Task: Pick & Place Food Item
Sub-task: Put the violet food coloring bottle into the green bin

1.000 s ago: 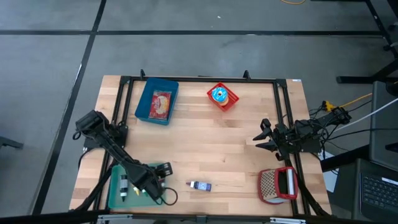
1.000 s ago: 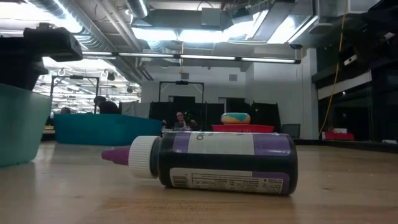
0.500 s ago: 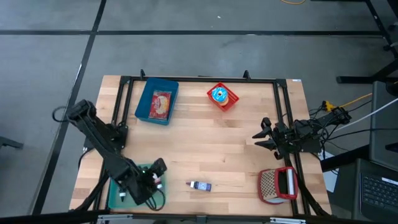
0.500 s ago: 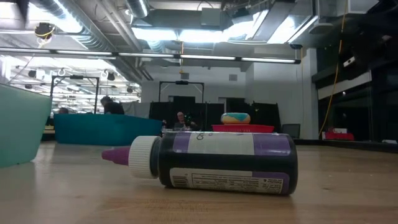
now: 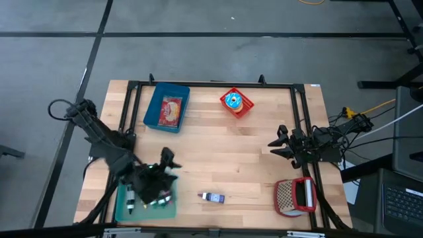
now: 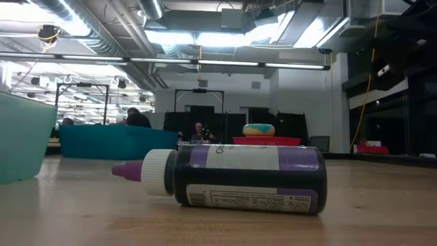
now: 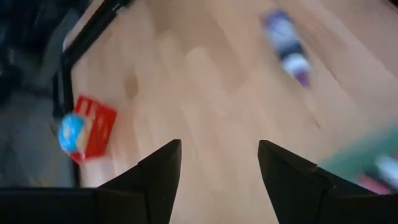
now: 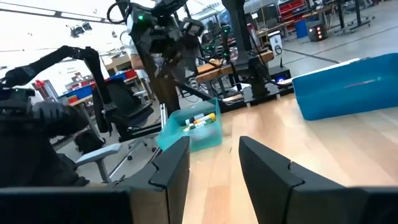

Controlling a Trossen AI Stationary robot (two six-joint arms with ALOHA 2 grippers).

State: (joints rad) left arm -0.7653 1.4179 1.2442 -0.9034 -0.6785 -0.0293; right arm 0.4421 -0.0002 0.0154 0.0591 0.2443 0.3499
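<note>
A blue-iced donut [image 5: 232, 100] sits on a red plate [image 5: 242, 108] at the far middle of the table. It also shows in the left wrist view [image 7: 72, 133]. A blue bin [image 5: 156, 112] at the far left holds a red-and-yellow food packet [image 5: 172, 110]. A purple-capped bottle [image 5: 213, 197] lies on its side near the front edge. My left gripper [image 5: 169, 160] hangs open above the table, just beyond the green tray [image 5: 123, 210], with nothing between its fingers [image 7: 163, 168]. My right gripper [image 5: 273, 146] waits open at the right.
The green tray holds markers and small bottles [image 5: 131, 198]. A red-and-white basket [image 5: 295, 196] stands at the near right corner. A black frame [image 5: 211, 84] runs along the table's far and side edges. Bare wood lies between the bottle and the red plate.
My left gripper has risen from the green tray's right side, out of the low view, and drawn a little toward the far edge, rolling its wrist as it went. The right arm has kept still.
</note>
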